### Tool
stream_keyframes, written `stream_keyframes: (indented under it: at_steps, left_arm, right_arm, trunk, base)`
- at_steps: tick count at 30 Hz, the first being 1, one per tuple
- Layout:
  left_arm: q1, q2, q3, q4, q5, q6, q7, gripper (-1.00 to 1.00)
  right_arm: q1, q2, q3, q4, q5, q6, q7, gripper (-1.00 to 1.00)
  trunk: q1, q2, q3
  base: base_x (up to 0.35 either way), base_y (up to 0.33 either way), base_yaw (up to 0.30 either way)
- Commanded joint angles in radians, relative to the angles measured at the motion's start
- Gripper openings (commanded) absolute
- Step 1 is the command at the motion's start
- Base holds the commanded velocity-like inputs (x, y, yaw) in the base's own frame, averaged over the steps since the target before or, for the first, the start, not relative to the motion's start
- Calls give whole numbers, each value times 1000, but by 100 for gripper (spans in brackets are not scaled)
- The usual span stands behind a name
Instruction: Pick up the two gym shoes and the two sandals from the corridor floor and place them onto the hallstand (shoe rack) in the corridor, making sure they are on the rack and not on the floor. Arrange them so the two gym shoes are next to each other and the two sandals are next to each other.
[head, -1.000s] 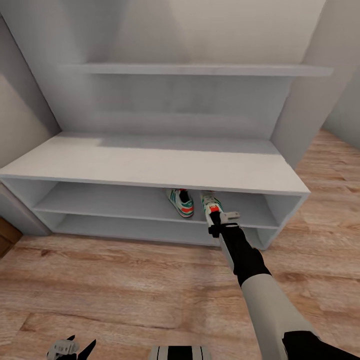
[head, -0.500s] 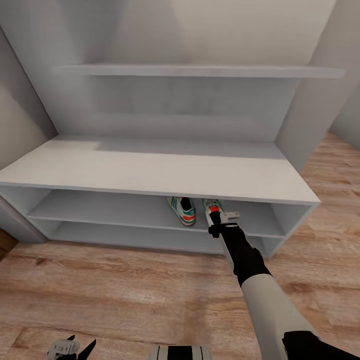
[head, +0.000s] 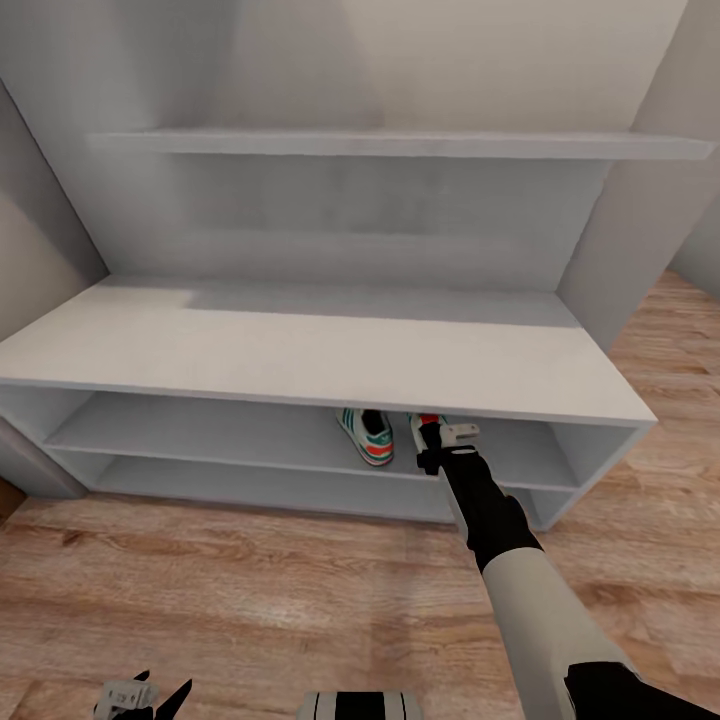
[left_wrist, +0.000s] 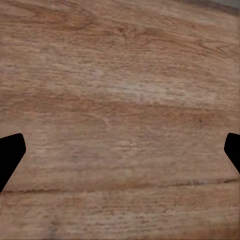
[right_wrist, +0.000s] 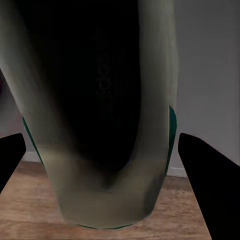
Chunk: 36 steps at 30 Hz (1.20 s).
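The light-grey hallstand (head: 300, 350) stands before me with two open shelf rows. One cream gym shoe (head: 366, 438) with green stripes and a red heel patch rests on its upper shelf. The second gym shoe (head: 424, 422) is just to its right at the shelf's front, half hidden under the top board, with my right gripper (head: 432, 442) shut on it. In the right wrist view that gym shoe (right_wrist: 100, 125) hangs between the fingers (right_wrist: 205, 170), its dark inside facing the camera. My left gripper (head: 140, 693) stays low and open above the wood floor (left_wrist: 120, 100). The sandals are out of view.
A long wall shelf (head: 400, 143) runs above the rack's top. Grey side walls close the alcove at left (head: 40, 190) and right (head: 640, 230). Wood-plank floor (head: 250, 590) stretches between me and the rack.
The whole view has shifted nearer to the rack, so the camera moved. The held gym shoe now sits further under the top board, beside the first shoe.
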Motion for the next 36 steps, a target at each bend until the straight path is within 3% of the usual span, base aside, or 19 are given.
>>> stream_keyframes:
  at_steps: [1,36]
  left_arm:
    - [-1,0,2,1,7,2,-9,100]
    - [-1,0,3,1,7,3,-9,100]
  right_arm:
    - [0,1,-2,-1,7,5,2,-100]
    - [0,1,-2,-7,7,5,1,-100]
  trunk:
    - [0,0,-1]
    - [0,0,-1]
  base:
    - [59,0,0]
    - [38,29,0]
